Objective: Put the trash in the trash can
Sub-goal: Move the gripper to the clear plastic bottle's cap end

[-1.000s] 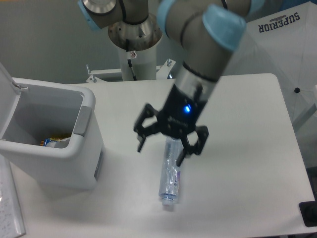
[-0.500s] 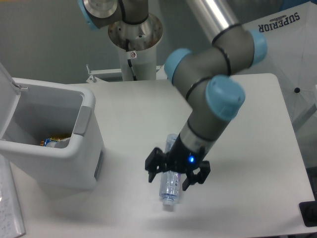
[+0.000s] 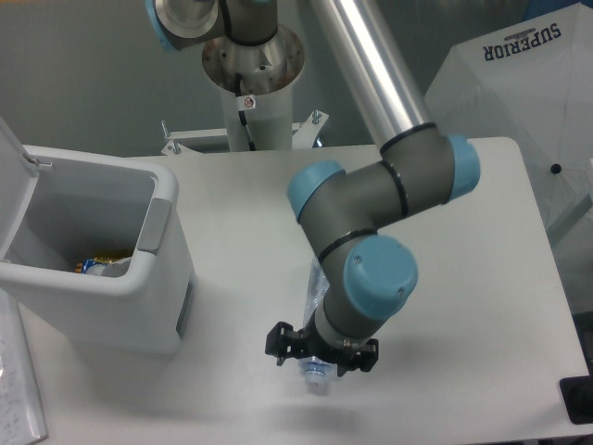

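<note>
The flattened clear plastic bottle (image 3: 316, 320) lies on the white table (image 3: 473, 278), right of centre and toward the near edge, its white cap end (image 3: 317, 375) pointing toward the camera. Most of it is hidden: only a strip of clear plastic shows at the left of the arm's last joint, and the cap end pokes out below the tool.

The gripper (image 3: 321, 352) is over the bottle's cap end; how high it is above the table cannot be told from this view. Its black fingers stand spread, one to the left of the bottle (image 3: 279, 341) and one to the right (image 3: 368, 354). The pads do not touch the plastic. The grey arm with light-blue joint caps (image 3: 378, 278) folds down steeply over the bottle from the upper right.

The trash can (image 3: 111, 269), a boxy light-grey bin with rounded corners and a darker grey side panel, stands on the left part of the table, well apart from the bottle. Its hinged lid (image 3: 13, 185) is swung open to the left. Inside, at the bottom, lies a yellow-and-blue packet (image 3: 100, 262) with something pale beside it.

Behind the table rises the robot's white pedestal (image 3: 252, 102), and at the upper right stands white material printed with the word SUPERIOR (image 3: 523, 42)
</note>
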